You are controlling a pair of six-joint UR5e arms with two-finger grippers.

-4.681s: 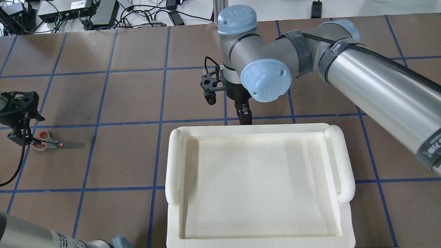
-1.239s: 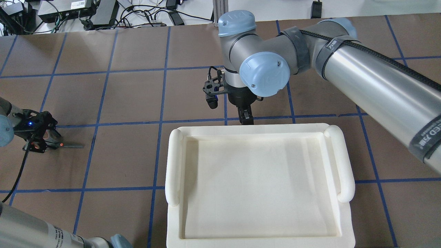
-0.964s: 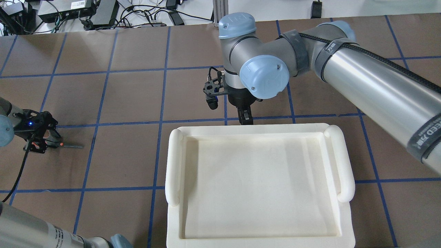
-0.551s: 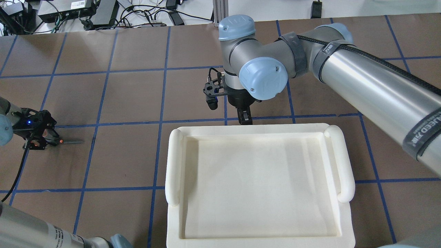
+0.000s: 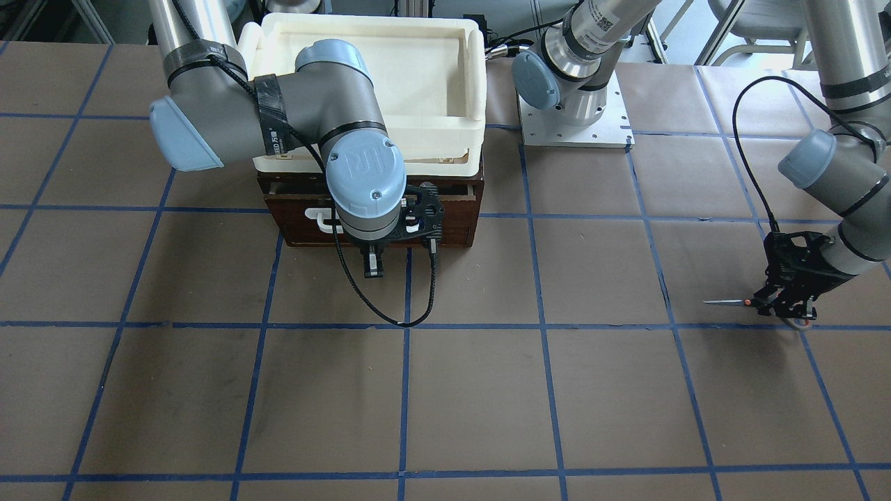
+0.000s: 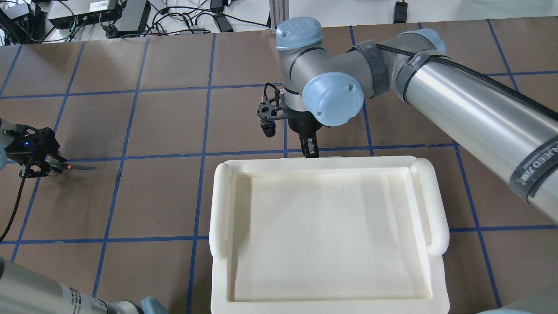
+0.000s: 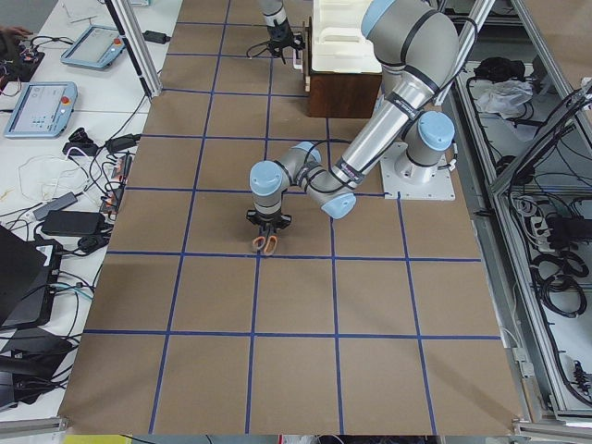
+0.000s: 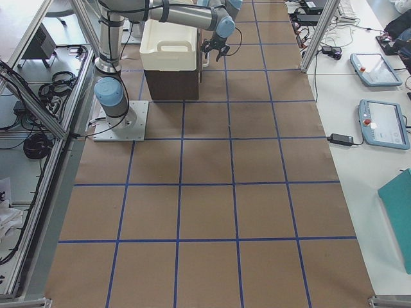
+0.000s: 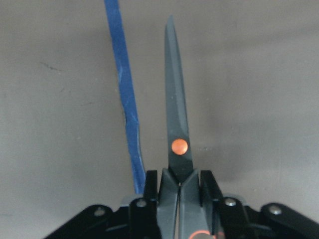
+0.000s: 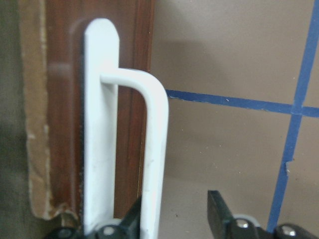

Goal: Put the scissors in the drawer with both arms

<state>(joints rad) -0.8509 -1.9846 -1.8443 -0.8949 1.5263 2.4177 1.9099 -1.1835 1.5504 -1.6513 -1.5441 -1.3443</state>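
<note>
The left gripper, at the far right of the front view, has its jaws clamped on the scissors just behind the orange pivot. The blades point left. Between them and the drawer at upper left, which sits under a cream tray, lies broad bare brown table gridded with blue tape. The right gripper hangs at the drawer front. Its jaws stand slightly apart, either side of the white bar handle, without pinching it. Its wrist cap carries the UR logo; the lettering on the strap is too small to read.
</note>
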